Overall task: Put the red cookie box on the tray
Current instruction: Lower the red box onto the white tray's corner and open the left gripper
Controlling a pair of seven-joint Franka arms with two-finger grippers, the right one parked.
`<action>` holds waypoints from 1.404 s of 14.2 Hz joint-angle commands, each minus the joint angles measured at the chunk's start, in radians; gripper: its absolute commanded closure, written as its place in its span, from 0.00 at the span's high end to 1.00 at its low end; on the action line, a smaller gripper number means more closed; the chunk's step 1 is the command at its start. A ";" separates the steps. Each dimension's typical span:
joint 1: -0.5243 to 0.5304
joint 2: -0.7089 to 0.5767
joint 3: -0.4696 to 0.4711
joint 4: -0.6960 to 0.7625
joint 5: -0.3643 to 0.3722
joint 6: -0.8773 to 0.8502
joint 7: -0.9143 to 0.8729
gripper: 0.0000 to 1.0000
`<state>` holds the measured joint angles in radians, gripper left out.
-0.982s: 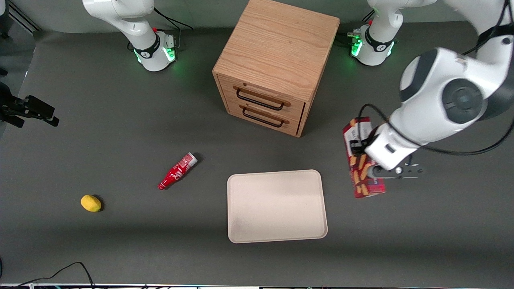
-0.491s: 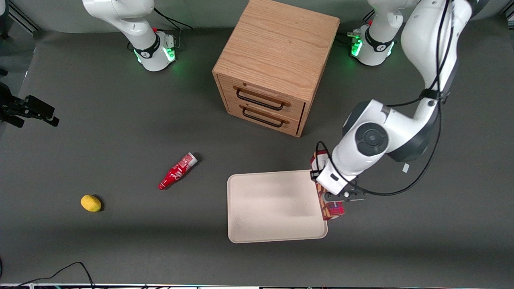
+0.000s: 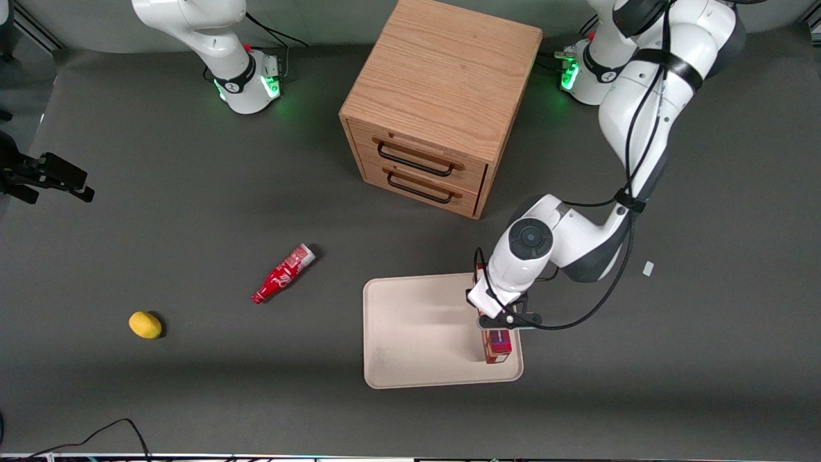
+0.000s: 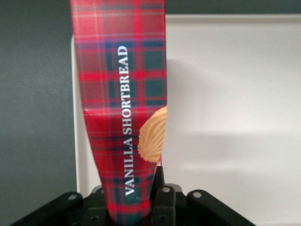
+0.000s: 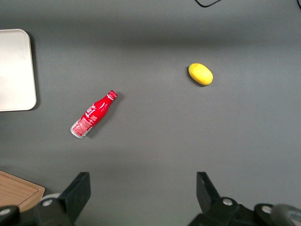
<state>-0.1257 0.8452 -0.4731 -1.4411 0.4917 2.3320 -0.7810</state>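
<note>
The red cookie box is a long narrow dark-red plaid carton held in my left gripper. It hangs over the end of the beige tray that lies toward the working arm's end of the table; I cannot tell whether it touches the tray. In the left wrist view the box reads "VANILLA SHORTBREAD" and shows a tan cookie picture. It reaches out from between the black fingers of the gripper, with the tray beneath it. The gripper is shut on the box.
A wooden two-drawer cabinet stands farther from the front camera than the tray. A small red bottle and a yellow lemon lie toward the parked arm's end of the table. A small white scrap lies near the working arm.
My left gripper has carried the red cookie box from beside the tray toward the parked arm's end and lower, so that it now hangs over the tray's end.
</note>
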 commanded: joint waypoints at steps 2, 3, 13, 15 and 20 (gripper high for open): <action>-0.011 0.000 0.036 0.028 0.039 -0.010 0.009 0.00; -0.009 -0.002 0.037 0.028 0.039 -0.011 0.015 0.00; -0.009 -0.011 0.042 0.016 0.037 -0.025 0.013 1.00; -0.005 -0.029 0.039 0.019 0.025 -0.036 0.009 1.00; 0.012 -0.153 0.030 0.085 -0.074 -0.244 0.019 1.00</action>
<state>-0.1209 0.7833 -0.4465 -1.3597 0.4729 2.1768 -0.7736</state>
